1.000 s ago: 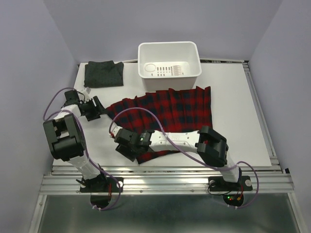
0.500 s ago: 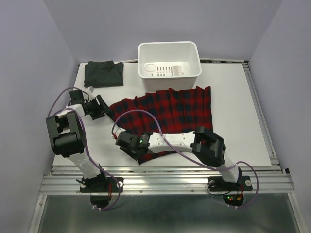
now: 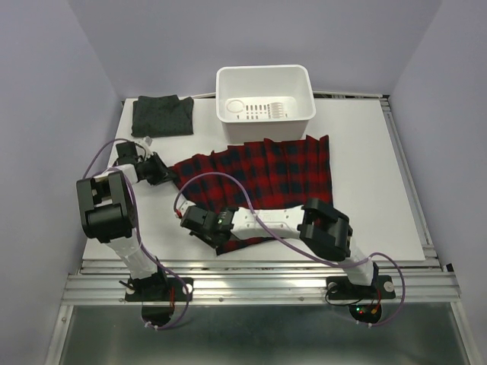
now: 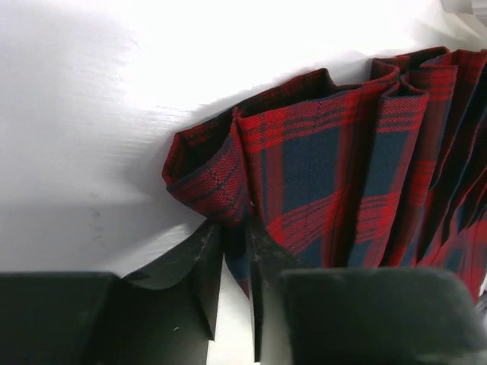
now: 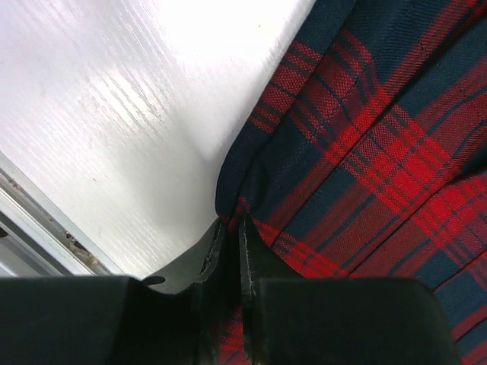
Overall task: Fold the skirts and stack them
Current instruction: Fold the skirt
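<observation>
Left arm crept in since a second ago; now left fingers [image 4: 199, 277] pinch the plaid skirt's [image 3: 266, 179] far-left corner, right fingers [image 5: 186, 266] its near-left one, skirt spread on the surface [image 3: 365, 152]. Soft, floppy pleats will probably sag, so corners look like the right hold.

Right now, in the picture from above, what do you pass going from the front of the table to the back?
right gripper → red-and-navy plaid skirt → white tub. The grey skirt lies level with the tub, so it's left out.
</observation>
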Robot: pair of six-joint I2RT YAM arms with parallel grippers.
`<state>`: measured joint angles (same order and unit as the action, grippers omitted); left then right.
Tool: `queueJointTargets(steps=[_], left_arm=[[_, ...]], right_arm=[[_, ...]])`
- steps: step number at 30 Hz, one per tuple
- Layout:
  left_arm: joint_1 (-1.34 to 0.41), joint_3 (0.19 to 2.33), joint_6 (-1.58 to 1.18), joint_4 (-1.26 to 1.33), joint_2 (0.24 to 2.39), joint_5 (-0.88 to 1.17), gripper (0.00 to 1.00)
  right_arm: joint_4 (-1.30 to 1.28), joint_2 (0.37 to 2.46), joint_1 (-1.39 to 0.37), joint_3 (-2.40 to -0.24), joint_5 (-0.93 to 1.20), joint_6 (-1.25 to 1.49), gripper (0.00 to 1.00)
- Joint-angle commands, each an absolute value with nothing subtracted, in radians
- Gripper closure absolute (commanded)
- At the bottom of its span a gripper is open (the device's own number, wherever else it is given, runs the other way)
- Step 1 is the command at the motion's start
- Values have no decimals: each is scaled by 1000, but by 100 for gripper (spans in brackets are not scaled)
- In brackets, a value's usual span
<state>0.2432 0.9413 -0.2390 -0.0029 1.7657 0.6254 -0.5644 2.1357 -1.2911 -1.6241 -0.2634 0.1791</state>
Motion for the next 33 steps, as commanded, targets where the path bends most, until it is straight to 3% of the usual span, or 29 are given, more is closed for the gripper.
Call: queueJointTargets(steps=[1,10,18,22,27,33], left_arm=[[250,960,-255,20,1663,650,100],[308,1091,-216,-132,1403,601,100],[298,1239,-205,-242,1230,649,100],[168,1296,-216,-230,1232,621,100],[-42,1336,-271,-169,1269,529,100],[-242,1377,-356,-127,1370,391,100]], right_arm=[[-538,2115,-1301,-1701,-229,146,99],[-494,2033,-1301,-1807,-140,193,99],[-374,1803,-1241,-1674,-77,287,99],[-376,1619,-1161,-1493,-46,327,99],[-377,1399,-1143,-1242,-181,411,99],[-451,1244,-1118,-1114,-230,532,99]])
